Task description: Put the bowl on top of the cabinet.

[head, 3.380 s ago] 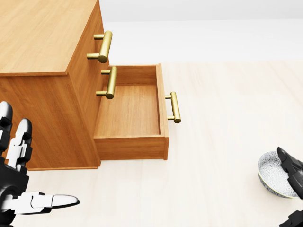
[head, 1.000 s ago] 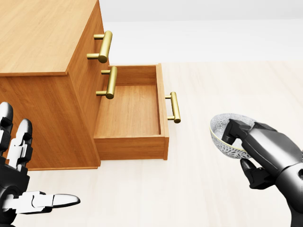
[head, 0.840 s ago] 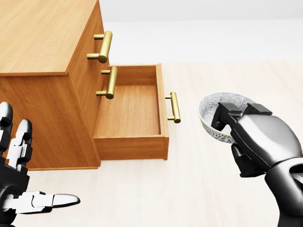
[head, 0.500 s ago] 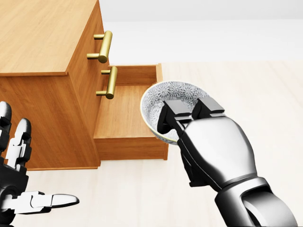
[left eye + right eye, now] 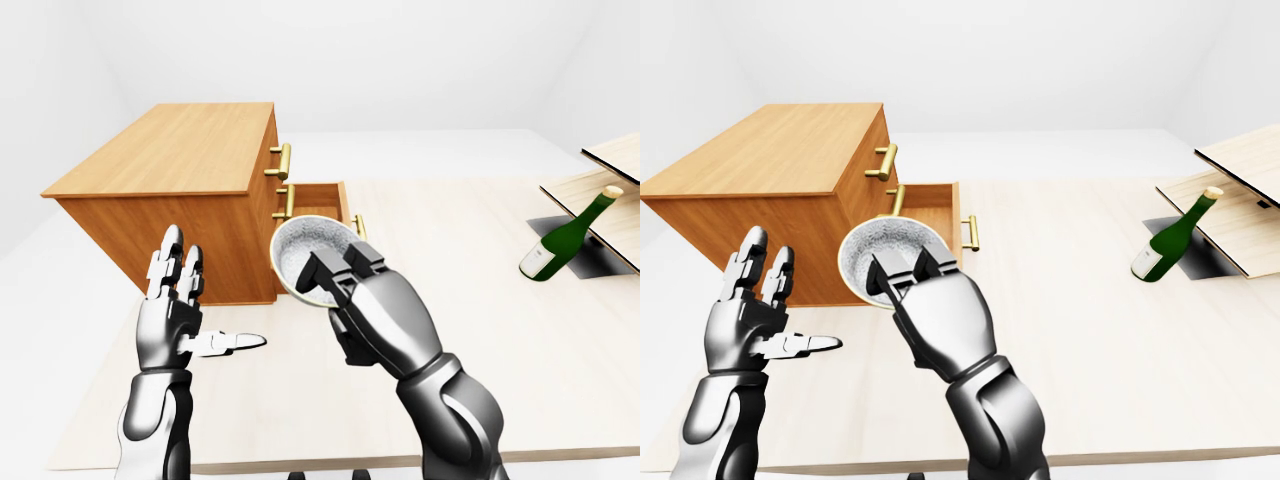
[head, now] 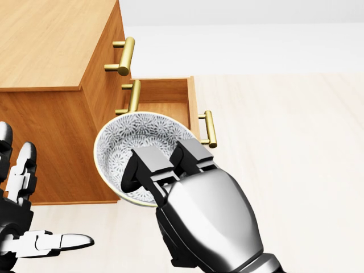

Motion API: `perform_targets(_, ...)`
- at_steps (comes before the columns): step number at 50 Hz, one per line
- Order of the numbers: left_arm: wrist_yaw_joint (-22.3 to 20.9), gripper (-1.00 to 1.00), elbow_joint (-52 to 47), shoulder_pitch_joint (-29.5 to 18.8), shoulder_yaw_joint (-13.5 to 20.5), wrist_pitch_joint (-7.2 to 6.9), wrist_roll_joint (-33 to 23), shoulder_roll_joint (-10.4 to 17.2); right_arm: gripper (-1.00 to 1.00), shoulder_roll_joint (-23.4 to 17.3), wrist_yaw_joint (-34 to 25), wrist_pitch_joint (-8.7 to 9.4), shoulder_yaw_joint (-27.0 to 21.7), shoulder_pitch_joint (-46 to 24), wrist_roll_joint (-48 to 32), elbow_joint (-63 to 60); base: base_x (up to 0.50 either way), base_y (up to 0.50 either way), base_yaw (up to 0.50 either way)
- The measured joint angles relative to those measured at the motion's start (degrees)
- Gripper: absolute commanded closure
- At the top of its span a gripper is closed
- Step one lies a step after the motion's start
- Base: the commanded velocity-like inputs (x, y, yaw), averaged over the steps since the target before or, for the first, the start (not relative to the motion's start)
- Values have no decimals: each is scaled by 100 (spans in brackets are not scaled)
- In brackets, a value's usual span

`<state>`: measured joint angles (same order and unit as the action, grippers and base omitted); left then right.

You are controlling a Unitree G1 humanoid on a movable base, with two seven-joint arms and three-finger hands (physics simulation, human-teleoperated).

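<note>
Grey-patterned and pale-rimmed, the bowl (image 6: 122,142) is being held in the air by the right hand (image 6: 207,219), whose fingers (image 6: 149,165) are hooking over its rim into the inside. In the head view it is tilting toward the camera, covering part of the open bottom drawer (image 6: 165,91) of the wooden cabinet (image 5: 170,150). The left hand (image 5: 172,310) is hovering open, fingers spread, gripping nothing. A green bottle (image 5: 565,238) is standing at the tabletop's (image 5: 480,300) right.
</note>
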<state>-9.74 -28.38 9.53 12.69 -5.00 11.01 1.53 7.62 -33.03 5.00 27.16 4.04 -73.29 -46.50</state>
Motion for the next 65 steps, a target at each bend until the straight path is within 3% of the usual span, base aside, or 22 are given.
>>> perform_targets(5, -2, -100, 6, -7, 8, 0, 5, 3, 100, 20, -78, 0, 62, -31, -80, -35, 0, 0, 0)
perform_targets(10, -4, -100, 2, -10, 17, 0, 12, 5, 100, 145, -582, 0, -36, -321, -537, -53, 0, 0, 0)
perform_targets(23, -1, -100, 15, -24, 25, 0, 14, 9, 100, 706, -697, 0, -940, -1908, -2224, 224, 0, 0, 0)
perform_targets(37, 11, -100, 47, -41, 26, 0, 12, 14, 100, 456, -698, 0, -1868, -3744, -3150, 865, 0, 0, 0)
perform_targets(50, 24, -100, 85, -56, 15, 0, 5, 22, 100, 15, -697, 0, -2296, -5227, -2970, 2089, 0, 0, 0)
perform_targets(65, 9, -100, 34, 15, -49, 0, -49, -6, 100, -814, -697, 0, -2578, -7403, -1098, 4970, 0, 0, 0)
